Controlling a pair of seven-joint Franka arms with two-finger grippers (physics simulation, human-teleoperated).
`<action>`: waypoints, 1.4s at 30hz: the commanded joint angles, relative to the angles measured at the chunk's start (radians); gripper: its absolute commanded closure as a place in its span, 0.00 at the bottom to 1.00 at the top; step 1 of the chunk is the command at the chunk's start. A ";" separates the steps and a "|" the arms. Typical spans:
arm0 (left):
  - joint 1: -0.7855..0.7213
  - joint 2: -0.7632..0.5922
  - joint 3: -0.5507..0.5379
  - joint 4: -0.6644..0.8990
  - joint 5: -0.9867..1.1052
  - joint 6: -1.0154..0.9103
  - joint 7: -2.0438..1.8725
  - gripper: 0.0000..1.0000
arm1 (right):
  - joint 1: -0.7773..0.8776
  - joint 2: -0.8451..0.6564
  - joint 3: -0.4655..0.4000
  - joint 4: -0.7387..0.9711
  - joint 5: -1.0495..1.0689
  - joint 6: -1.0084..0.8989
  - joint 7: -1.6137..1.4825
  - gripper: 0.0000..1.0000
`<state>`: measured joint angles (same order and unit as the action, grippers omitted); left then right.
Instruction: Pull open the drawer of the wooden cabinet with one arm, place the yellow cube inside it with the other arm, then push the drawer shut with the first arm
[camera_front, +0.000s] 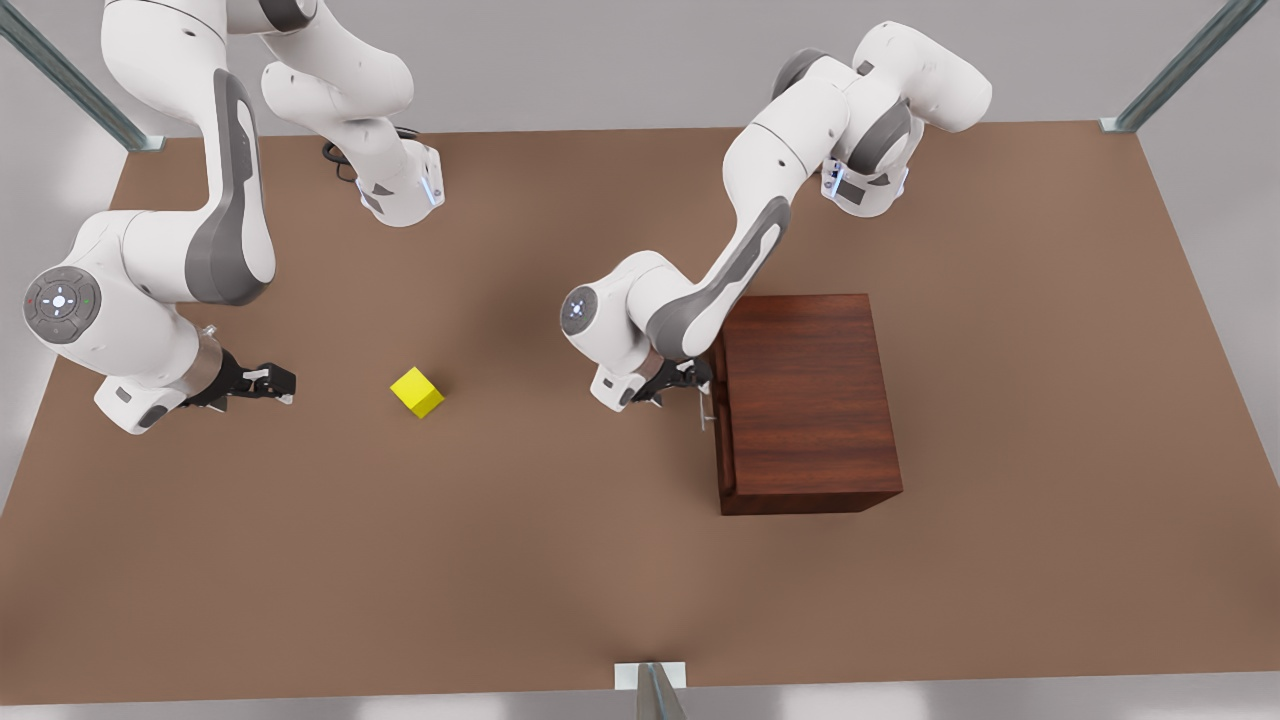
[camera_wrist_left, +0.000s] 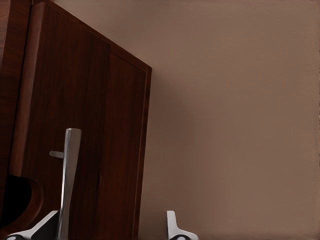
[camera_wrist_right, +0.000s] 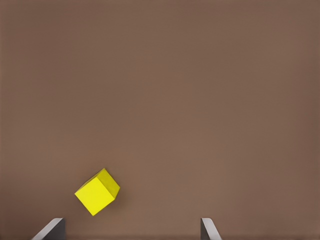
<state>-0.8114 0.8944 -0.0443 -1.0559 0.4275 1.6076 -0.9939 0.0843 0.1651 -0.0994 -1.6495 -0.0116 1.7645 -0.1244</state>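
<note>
Left gripper (camera_front: 690, 385) is seen at the cabinet (camera_front: 808, 400) front, on the front view's left face, level with the drawer (camera_front: 726, 420). In the left wrist view its fingers (camera_wrist_left: 172, 226) are spread wide, and the silver handle (camera_wrist_left: 67, 182) lies just inside one of them, not clamped. Drawer front (camera_wrist_left: 80, 140) looks flush with the cabinet body, so the drawer is counted as closed. Handle (camera_front: 705, 410) is also seen in the front view as a thin bar just beside the fingers.

Right gripper (camera_front: 270, 383) is held low over the worktop (camera_front: 560, 560) on the front view's left, pointing toward the cube (camera_front: 418, 391). A clear gap is left between them. In the right wrist view its fingers (camera_wrist_right: 50, 230) are spread wide with nothing between them; the cube (camera_wrist_right: 97, 192) sits on the bare worktop (camera_wrist_right: 200, 100), ahead of the fingers and off toward one of them, rotated so a corner faces the camera.

Cube and cabinet are well apart; the left arm's wrist and gripper are seen between them.
</note>
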 joint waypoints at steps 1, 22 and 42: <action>-0.005 -0.002 0.000 0.002 0.000 0.009 -0.045 0.00 | 0.000 -0.001 0.000 0.000 0.001 0.000 -0.001 0.00; -0.009 -0.003 -0.016 0.008 -0.003 0.046 -0.075 0.00 | 0.000 0.002 0.000 0.008 0.001 0.000 -0.001 0.00; -0.020 -0.006 -0.031 0.010 -0.001 0.063 -0.103 0.00 | 0.000 0.004 0.000 0.008 0.001 0.000 -0.001 0.00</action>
<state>-0.8275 0.8893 -0.0700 -1.0450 0.4307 1.6688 -1.0715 0.0843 0.1697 -0.0994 -1.6418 -0.0116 1.7645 -0.1247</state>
